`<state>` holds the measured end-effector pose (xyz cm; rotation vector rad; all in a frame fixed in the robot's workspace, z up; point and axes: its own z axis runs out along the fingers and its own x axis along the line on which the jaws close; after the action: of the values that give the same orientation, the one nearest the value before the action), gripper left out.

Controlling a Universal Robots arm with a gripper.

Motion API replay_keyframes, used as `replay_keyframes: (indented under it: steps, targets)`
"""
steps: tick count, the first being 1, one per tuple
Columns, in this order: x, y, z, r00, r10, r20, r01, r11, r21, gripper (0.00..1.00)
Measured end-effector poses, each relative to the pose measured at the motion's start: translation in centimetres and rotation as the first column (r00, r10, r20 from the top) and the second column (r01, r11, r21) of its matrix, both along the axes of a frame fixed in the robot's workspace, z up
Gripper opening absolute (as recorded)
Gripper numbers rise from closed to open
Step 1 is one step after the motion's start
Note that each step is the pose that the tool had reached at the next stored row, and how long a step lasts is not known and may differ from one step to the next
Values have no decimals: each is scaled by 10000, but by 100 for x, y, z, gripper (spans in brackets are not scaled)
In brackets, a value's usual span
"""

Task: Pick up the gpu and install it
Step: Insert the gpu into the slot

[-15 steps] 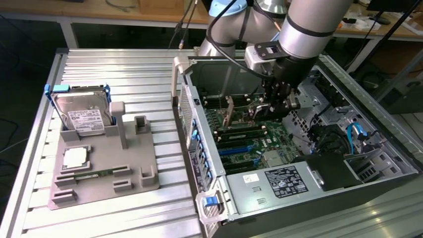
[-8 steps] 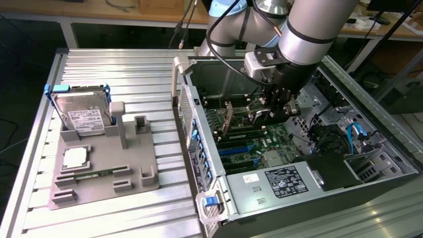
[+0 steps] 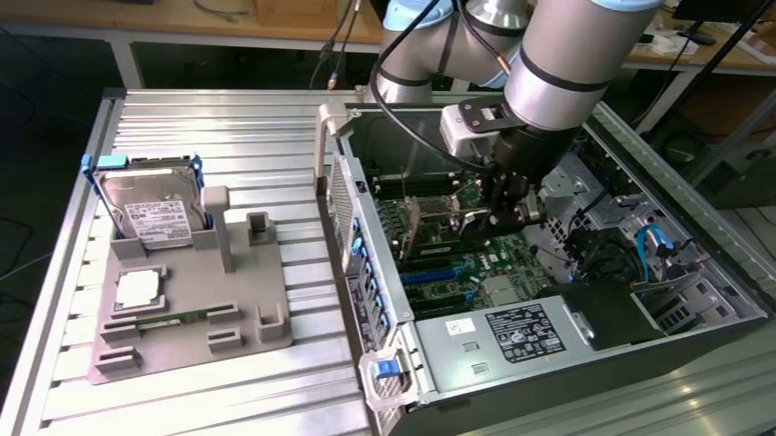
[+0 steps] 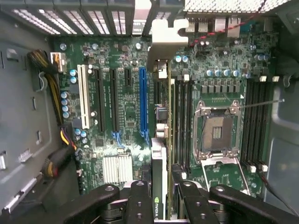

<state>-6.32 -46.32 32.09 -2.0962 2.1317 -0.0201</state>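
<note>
In the exterior view, the grey robot arm is reaching down into the big open black computer case [image 3: 606, 381], which is lying on the silver ribbed metal table [image 3: 218, 400]. The black claw [image 3: 500, 211] is hanging over the green board [image 3: 424, 272] inside the case, near the middle of the picture. At about 9 o'clock from the case, a flat grey plastic tray [image 3: 194, 300] is sitting on the table. A silver boxy hard drive with a white label and a blue frame [image 3: 152, 213] is standing up at the tray's far end, at about 10 o'clock in the picture.

In the wrist view, the claw [image 4: 161, 200] is squeezing the gpu [image 4: 159, 177], a thin dark card seen from its edge, between its black fingers [image 4: 140, 203]. The card's silver metal end bracket [image 4: 163, 35] is pointing at the case's back wall. The card is sitting over the green board [image 4: 126, 140], just beside the long blue slot [image 4: 143, 102]. I cannot tell if it is touching the board.
</note>
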Motion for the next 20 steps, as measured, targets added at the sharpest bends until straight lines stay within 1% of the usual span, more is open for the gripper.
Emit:
replay_keyframes:
  steps: [4, 5, 8, 9, 12, 13, 15, 17, 18, 19, 20]
  targets:
    - [-74, -23, -5, 10000, 0, 0, 0, 10000, -2, 27]
    - [-84, -58, -8, 10000, 1, 0, -1, 10000, 0, 27]
    - [-94, -129, -15, 10000, 0, 0, 0, 10000, 1, 27]
    - [-102, -140, -16, 10000, -1, 0, 1, 10000, -1, 27]
    - [-112, -152, -18, 10000, 5, 2, -5, 10000, 0, 27]
    - [-111, -153, -26, 10000, 5, -16, -5, 10000, 3, 27]
    - [-109, -155, -33, 9999, 3, -171, -3, 10000, 4, 27]
    - [-104, -158, -41, 9993, 1, -370, -1, 10000, 9, 27]
    - [-100, -160, -46, 9990, -2, -458, 3, 10000, 9, 27]
    - [-95, -161, -52, 9985, -6, -541, 7, 10000, 9, 27]
    - [-90, -163, -62, 9982, -11, -602, 11, 10000, 9, 27]
